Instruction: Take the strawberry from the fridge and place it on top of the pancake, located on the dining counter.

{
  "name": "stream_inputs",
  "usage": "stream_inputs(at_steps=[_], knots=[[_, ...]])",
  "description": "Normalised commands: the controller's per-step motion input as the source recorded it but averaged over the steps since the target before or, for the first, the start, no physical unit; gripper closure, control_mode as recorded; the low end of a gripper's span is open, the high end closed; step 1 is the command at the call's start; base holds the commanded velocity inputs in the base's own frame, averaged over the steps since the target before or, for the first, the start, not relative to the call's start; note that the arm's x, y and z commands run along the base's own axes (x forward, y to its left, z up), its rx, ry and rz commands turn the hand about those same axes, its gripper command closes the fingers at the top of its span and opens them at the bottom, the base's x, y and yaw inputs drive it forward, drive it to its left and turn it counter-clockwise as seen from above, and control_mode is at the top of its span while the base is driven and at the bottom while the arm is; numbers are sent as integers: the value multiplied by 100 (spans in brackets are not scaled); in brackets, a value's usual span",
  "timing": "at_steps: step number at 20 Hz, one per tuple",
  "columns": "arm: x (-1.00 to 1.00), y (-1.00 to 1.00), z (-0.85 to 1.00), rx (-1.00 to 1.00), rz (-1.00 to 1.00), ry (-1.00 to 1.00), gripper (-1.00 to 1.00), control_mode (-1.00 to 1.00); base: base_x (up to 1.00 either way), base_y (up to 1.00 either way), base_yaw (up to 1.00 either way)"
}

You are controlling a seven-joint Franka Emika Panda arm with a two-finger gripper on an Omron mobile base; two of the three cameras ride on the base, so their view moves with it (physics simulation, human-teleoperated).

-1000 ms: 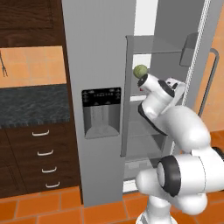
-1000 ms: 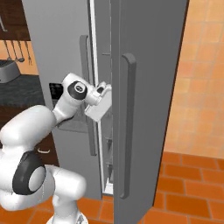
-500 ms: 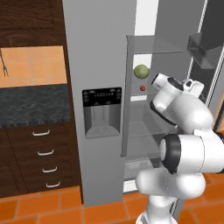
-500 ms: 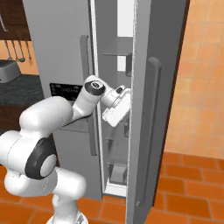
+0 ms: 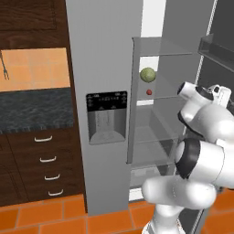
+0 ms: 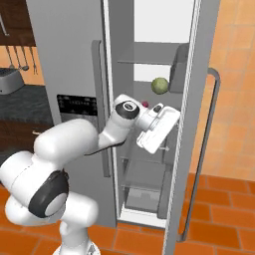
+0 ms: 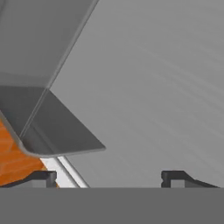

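While fridge (image 5: 109,68) stands open, orange tile floor (image 6: 219,219), dark drawers (image 5: 41,164)

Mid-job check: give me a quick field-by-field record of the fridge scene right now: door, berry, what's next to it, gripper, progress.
fridge door: right door of the fridge swung open, shelves exposed
strawberry: small red berry resting on an inner shelf, not held
neighbour: green ball just above the strawberry, apart from it
gripper: gripper open, nothing between the fingertips, facing the inner side of the open door
arm: hand beside the open door, away from the strawberry
water dispenser: black panel on the closed left door
progress: strawberry not yet picked
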Motion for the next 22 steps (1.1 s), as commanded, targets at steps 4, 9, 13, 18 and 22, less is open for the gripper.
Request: stream_inputs(at_steps=[4,9,13,18,22], knots=[[-8,-22,0,7,10,0,-100,-100,0,0,0],[-15,49,0,3,2,0,-100,-100,0,0,0],[-2,100,0,4,-4,-1,-100,-100,0,0,0],[-3,98,-9,30,-10,-10,-100,-100,0,0,0],[0,100,-49,65,-20,-21,-100,-100,0,0,0]])
